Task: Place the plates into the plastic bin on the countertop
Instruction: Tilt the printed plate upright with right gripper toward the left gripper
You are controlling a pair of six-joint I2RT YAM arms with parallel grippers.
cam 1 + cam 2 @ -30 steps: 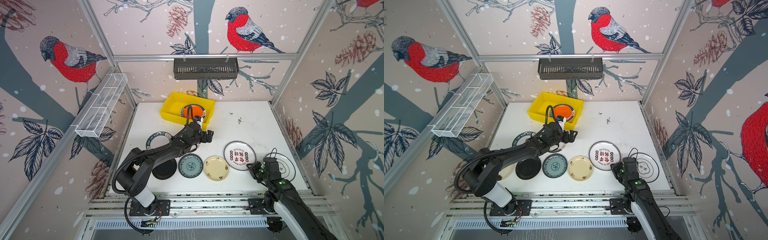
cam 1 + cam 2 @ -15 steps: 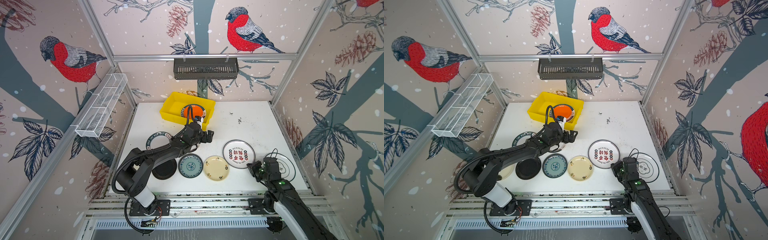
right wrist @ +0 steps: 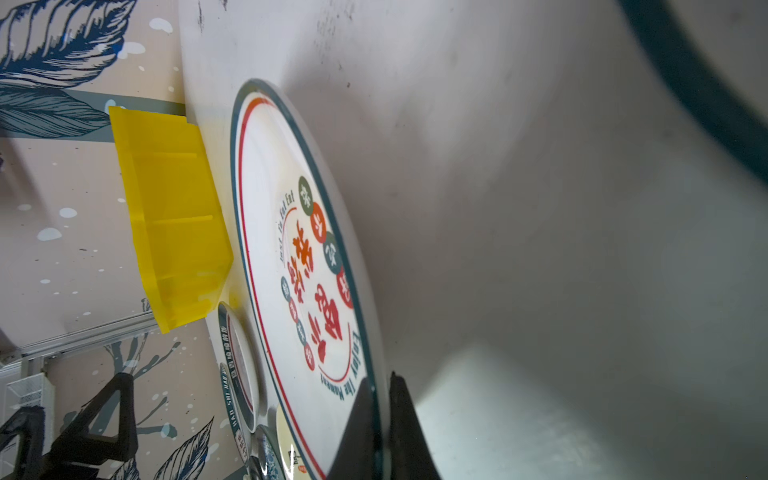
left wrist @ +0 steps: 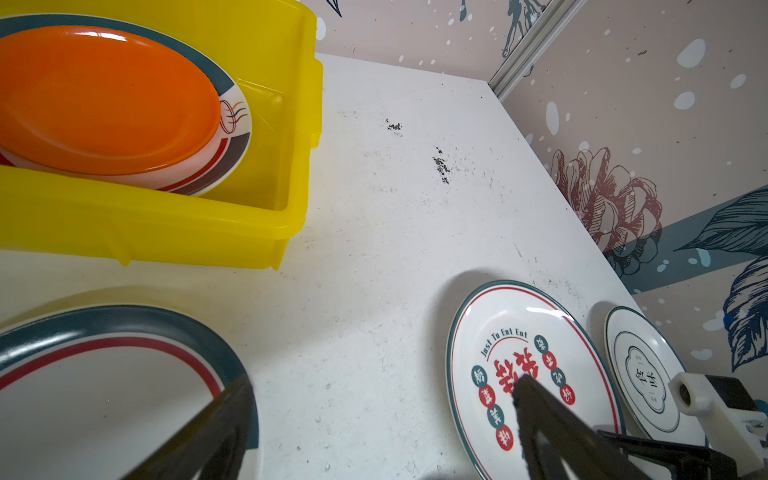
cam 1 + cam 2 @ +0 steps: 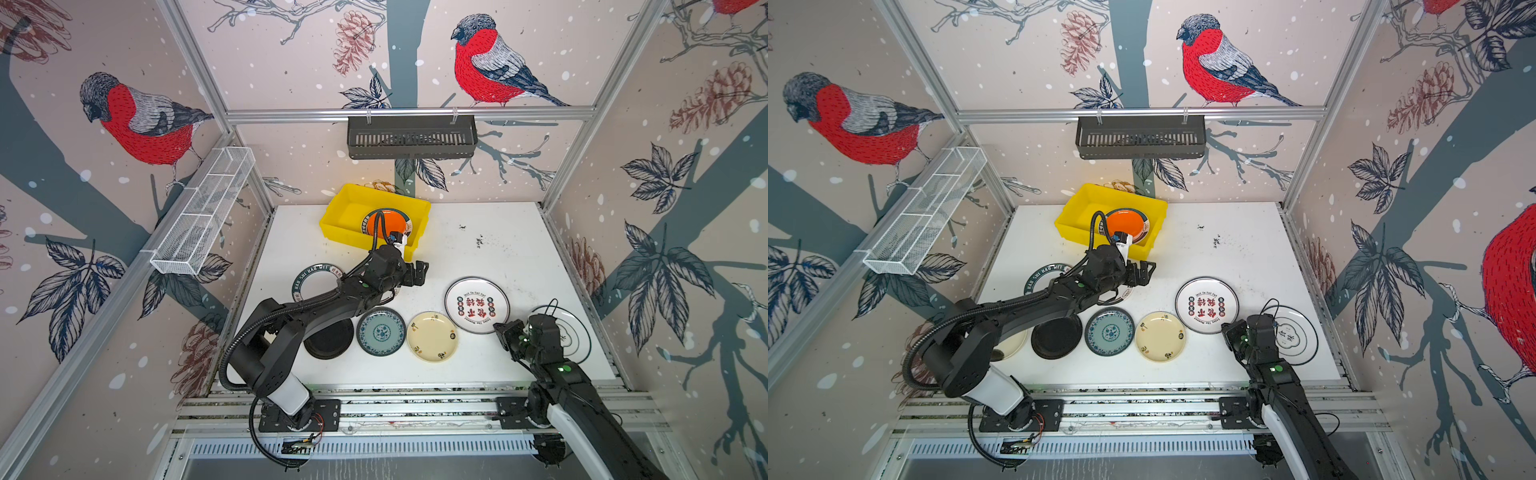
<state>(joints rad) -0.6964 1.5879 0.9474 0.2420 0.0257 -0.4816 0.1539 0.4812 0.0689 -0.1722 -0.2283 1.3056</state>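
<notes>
**Right claw closes on the red-character plate**

The round white plate with red characters and a thin teal rim (image 5: 477,305) lies on the flat white speckled countertop (image 5: 478,232), toward its near right corner. Its near edge now sits between the jaws of the right gripper (image 3: 380,378). A second ago those jaws stood a little apart. Now they are pressed together on the rim, one finger above it and one below. In both top views the plate has also crept slightly toward the far edge. Whether it has left the surface cannot be told.

The grasp looks made, so the likely next stage is lifting the plate and carrying it across to the bright yellow rectangular plastic bin (image 5: 343,214) at the far edge, left of centre. That bin already holds a glossy orange plate (image 5: 384,222), lying on a white plate with teal and red bands (image 4: 232,153).

The left gripper (image 5: 417,272) has not changed: its jaws are spread wide and empty, just off the bin's near right corner. It may stand in the carrying path.

Along the near edge, three plates are untouched:
- a cream floral plate (image 5: 432,336)
- a blue-patterned plate (image 5: 381,331)
- a black plate (image 5: 328,338)

A white plate with a thin dark ring (image 5: 577,332) lies in the near right corner.
</notes>
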